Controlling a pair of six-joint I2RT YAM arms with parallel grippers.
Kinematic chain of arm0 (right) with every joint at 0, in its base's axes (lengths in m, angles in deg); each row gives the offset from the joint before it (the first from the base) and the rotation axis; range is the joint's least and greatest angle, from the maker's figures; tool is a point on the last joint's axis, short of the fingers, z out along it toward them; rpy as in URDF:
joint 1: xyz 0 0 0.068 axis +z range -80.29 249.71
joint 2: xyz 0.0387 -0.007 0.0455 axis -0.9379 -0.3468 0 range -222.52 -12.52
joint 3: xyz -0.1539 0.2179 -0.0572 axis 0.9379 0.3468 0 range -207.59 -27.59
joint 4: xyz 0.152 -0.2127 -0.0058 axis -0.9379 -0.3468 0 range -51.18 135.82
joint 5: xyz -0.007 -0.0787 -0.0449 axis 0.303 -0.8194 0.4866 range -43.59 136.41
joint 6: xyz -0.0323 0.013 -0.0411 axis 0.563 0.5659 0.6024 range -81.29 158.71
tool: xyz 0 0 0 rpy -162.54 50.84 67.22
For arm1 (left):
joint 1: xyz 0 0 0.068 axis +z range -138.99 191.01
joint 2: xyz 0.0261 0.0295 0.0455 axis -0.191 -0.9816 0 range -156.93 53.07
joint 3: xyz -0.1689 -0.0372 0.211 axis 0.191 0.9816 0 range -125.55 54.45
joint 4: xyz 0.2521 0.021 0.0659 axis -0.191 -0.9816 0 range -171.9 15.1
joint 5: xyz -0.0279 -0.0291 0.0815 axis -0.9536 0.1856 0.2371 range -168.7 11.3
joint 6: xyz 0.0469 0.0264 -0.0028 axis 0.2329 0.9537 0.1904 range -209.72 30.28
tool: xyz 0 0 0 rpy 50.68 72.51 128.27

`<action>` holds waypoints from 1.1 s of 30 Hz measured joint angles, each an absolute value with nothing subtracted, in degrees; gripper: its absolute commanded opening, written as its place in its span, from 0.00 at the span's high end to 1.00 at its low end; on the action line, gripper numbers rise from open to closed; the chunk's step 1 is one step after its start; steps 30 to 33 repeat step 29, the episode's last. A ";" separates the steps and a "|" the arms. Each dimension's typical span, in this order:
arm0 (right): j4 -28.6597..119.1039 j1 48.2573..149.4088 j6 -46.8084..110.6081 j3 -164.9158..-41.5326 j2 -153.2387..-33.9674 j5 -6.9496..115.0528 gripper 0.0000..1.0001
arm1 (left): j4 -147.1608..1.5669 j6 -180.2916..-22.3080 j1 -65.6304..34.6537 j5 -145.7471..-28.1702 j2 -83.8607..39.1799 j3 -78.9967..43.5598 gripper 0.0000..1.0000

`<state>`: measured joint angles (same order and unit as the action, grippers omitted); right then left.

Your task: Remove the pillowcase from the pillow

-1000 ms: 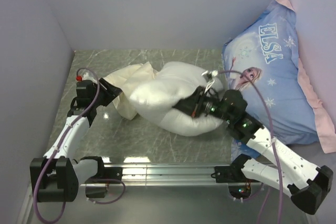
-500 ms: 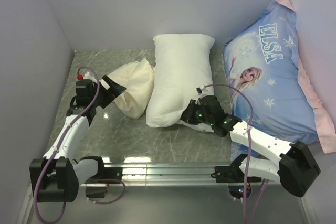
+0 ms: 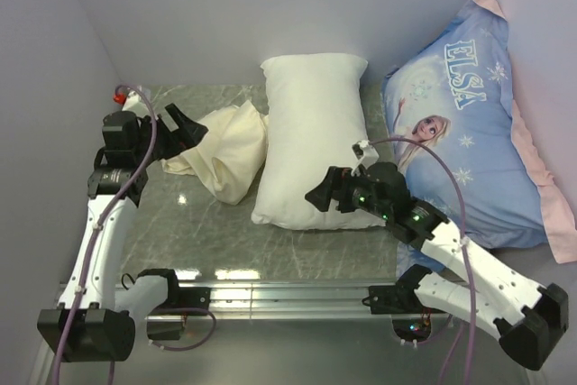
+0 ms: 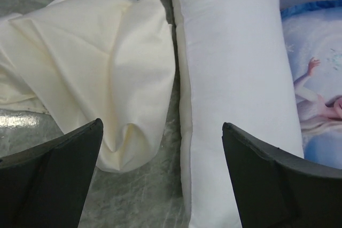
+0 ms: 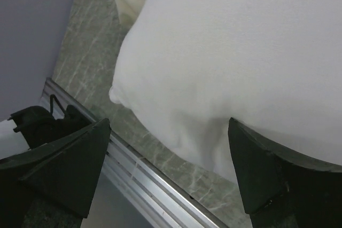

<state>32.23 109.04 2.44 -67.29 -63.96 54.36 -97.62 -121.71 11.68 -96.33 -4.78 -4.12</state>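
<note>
Pillowcase (image 3: 221, 151): limp cream heap on the left part of the table (image 3: 207, 232), creased and folded over itself. Its right edge lies against the left side of the pillow, and no part of it wraps the pillow that I can see

Pillow (image 3: 311, 142): bare, plump, bright white. It lies lengthwise in the middle of the table, far end at the back wall, near corners short of the metal rail (image 3: 288, 295)

Left gripper (image 3: 187, 127): at the left edge of the pillowcase heap, raised above it, jaws spread wide with nothing between them. In the wrist view the cloth lies below and beyond the fingers, apart from them

Right gripper (image 3: 325, 194): over the pillow's near right corner, jaws likewise released. Its wrist view shows the white stuffing bulging beneath the gap, but whether the fingers brush it I cannot tell

Blue ELSA pillow (image 3: 469, 132): propped at the right wall, just beside the white one, no part in this job

Reading: each arm stands by the item on its own side, the likely aftermath of a pull-apart. With both items loose and separate, the removal looks finished, which would explain the empty jaws
</note>
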 measured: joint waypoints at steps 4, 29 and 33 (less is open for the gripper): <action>27.01 108.97 4.04 -69.65 -57.80 52.85 0.00 | -98.89 -120.77 11.68 -98.64 -2.81 -6.02 0.01; 26.81 108.82 10.55 -84.43 -53.32 34.23 0.00 | -99.65 -118.32 11.55 -104.83 4.14 -8.77 0.01; 26.81 108.82 10.55 -84.43 -53.32 34.23 0.00 | -99.65 -118.32 11.55 -104.83 4.14 -8.77 0.01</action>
